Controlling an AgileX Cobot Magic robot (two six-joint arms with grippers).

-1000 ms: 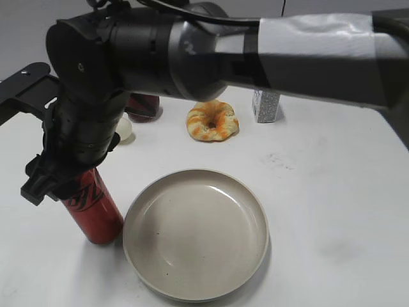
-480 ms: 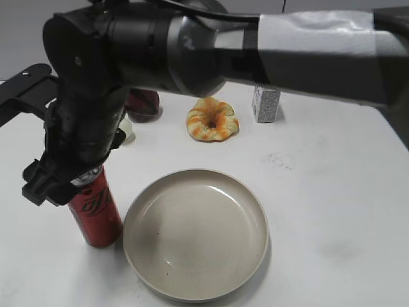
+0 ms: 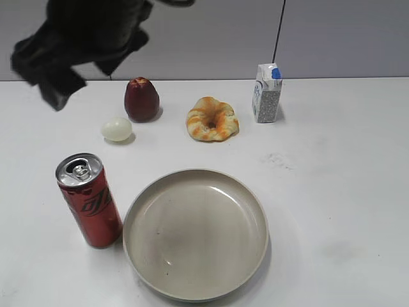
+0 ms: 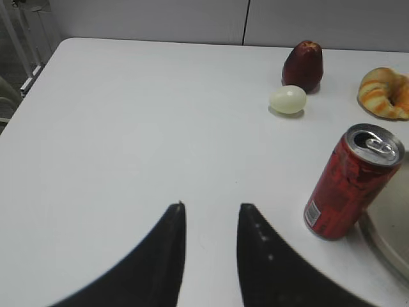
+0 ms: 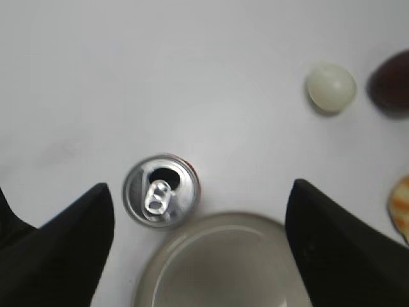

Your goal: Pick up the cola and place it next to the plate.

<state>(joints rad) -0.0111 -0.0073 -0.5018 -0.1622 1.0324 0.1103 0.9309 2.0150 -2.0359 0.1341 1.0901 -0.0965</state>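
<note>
The cola [image 3: 89, 200] stands upright just beside the plate [image 3: 195, 234] near the tabletop's [image 3: 332, 179] front edge, both grippers' fingers [image 5: 57, 249] apart and empty.

Even, bright overhead light leaves soft, short shadows. The plate [image 3: 195, 233] shows faint glare. The right wrist view is blurred; the arm [image 3: 70, 35] overhead smears with motion.

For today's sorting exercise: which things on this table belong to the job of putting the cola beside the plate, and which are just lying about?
Part of the job:
cola
plate
right gripper, open above the can

Just lying about:
dark red fruit
pale egg
orange pastry ring
small carton
left gripper
</note>
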